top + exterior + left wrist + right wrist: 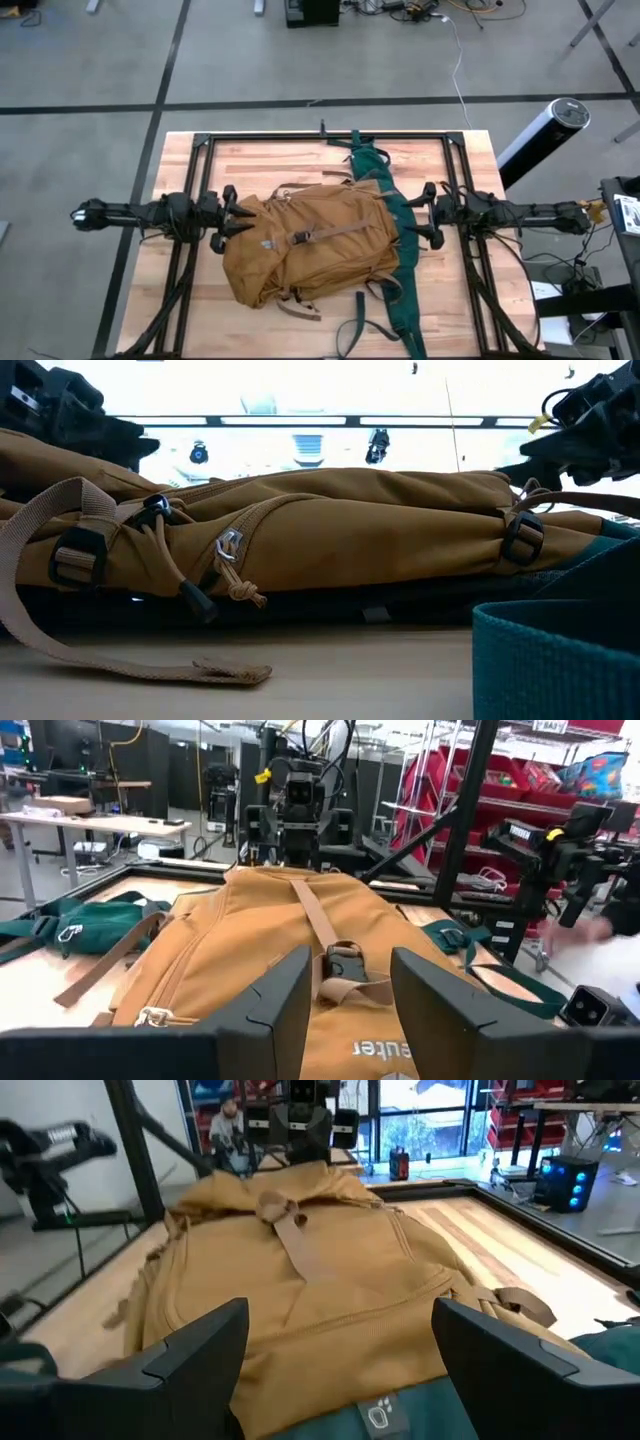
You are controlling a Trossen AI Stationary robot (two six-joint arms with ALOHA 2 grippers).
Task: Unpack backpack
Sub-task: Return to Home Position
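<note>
One camera looks straight down on the whole table (260, 160), one sits level at tabletop height close against the backpack (380, 530), and both wrist cameras face each other across it.

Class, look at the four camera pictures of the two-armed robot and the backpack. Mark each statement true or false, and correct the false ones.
1. The backpack lies flat on the wooden table. True.
2. The left tool grips the pack's front strap. False: it is open and holds nothing, at the pack's edge on its own side.
3. The right tool is open and empty. True.
4. The pack's flap is thrown back. False: the flap lies shut, with the front strap running over it through its buckle.
5. The dark green straps trail on the left arm's side. False: they lie on the right arm's side.
</note>
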